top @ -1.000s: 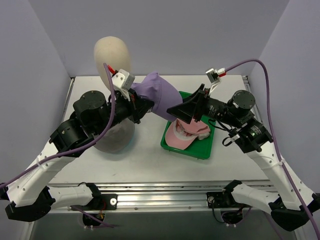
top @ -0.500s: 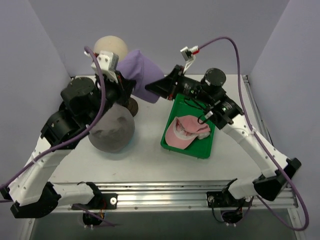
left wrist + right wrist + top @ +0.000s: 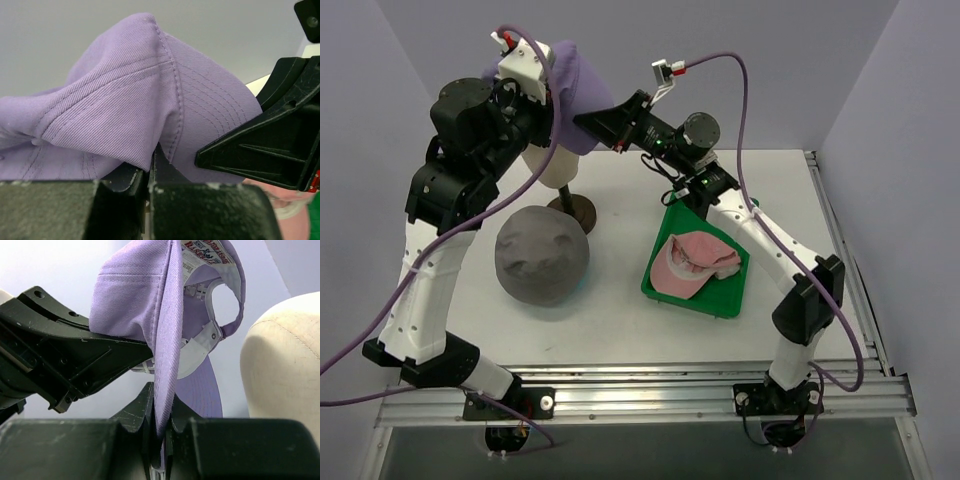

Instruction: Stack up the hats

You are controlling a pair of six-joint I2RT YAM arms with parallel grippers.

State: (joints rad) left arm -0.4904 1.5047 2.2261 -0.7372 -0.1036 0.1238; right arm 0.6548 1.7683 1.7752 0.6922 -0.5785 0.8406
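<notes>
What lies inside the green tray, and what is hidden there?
A pink baseball cap lies in the green tray. The floor under it is covered, so anything beneath cannot be seen.

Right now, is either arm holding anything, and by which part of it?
Both arms hold the lilac cap. The left gripper pinches it at the seam where brim meets crown; the right gripper clamps its edge.

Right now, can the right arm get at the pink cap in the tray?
Probably not yet: the right arm has its jaws shut on the lilac cap, held up at the back. Nothing covers the pink cap in the tray.
</notes>
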